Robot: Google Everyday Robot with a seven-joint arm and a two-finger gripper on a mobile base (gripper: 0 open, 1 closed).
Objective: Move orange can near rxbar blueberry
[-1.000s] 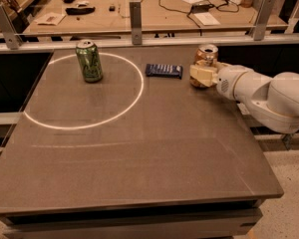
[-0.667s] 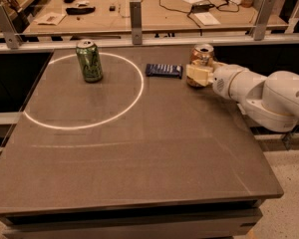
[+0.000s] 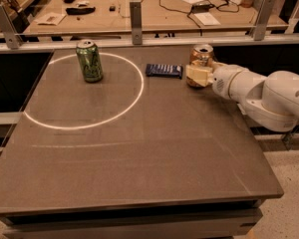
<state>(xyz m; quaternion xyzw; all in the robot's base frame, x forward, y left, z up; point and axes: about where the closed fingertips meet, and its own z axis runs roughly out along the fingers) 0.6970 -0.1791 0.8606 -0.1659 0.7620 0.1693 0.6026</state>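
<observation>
Now the gripper (image 3: 198,75), fingers opening around the orange can (image 3: 203,54), is releasing it at the tabletop's (image 3: 139,173) far edge near the snack bar (image 3: 163,70).

A single camera sits high above the near edge of the bench (image 3: 139,173) and looks down and forward across its top at a steep slant. It stands at middle range. The near edge runs along the bottom of the frame, the near left corner runs out of frame, and the far edge lies under a metal rail (image 3: 65,45) near the top. Beyond the rail the view reaches a wooden worktable (image 3: 149,16). The arm (image 3: 269,96) enters from the right margin, so the camera sees it side-on. Its gripper (image 3: 199,72) lies in the upper right of the frame, at the bench's far right, opening around the orange can (image 3: 203,53).
</observation>
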